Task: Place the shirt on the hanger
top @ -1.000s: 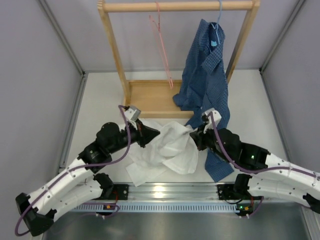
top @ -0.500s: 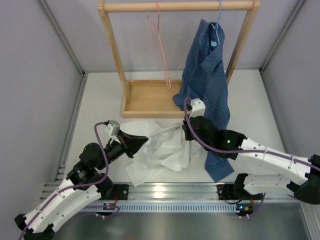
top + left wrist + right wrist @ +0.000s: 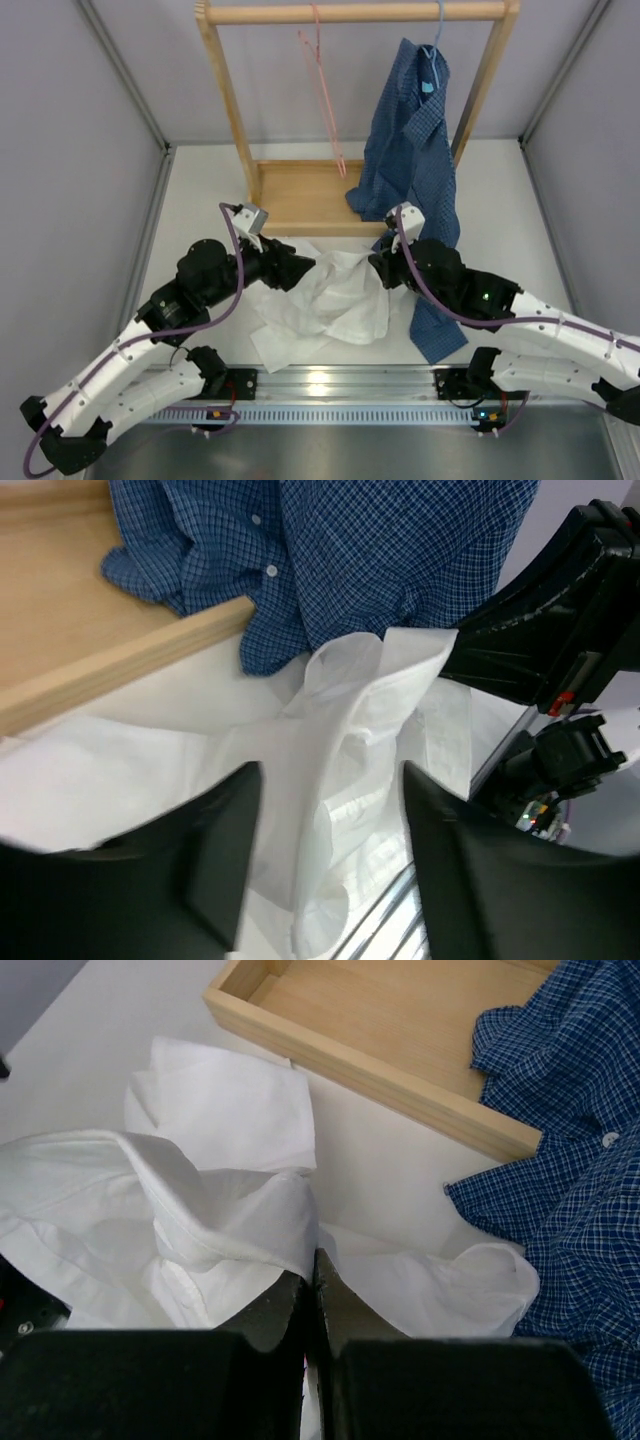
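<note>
With the plain white, thin collared shirt point(image 3: 335, 300) crumpled on the pale desk point(image 3: 200, 200), one fold pinched by the pressed-together right tool point(image 3: 312, 1285) and the left tool point(image 3: 330, 790) spread over it, the pick-up step is judged in hand, and a left grip is needed before the hung pink wire hanger point(image 3: 325, 90) is approached.

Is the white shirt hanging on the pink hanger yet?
No, the white shirt lies crumpled on the table, while the pink hanger hangs bare from the wooden rail.

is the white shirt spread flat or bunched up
Bunched up: the shirt lies in rumpled folds, an edge pinched in the right gripper.
</note>
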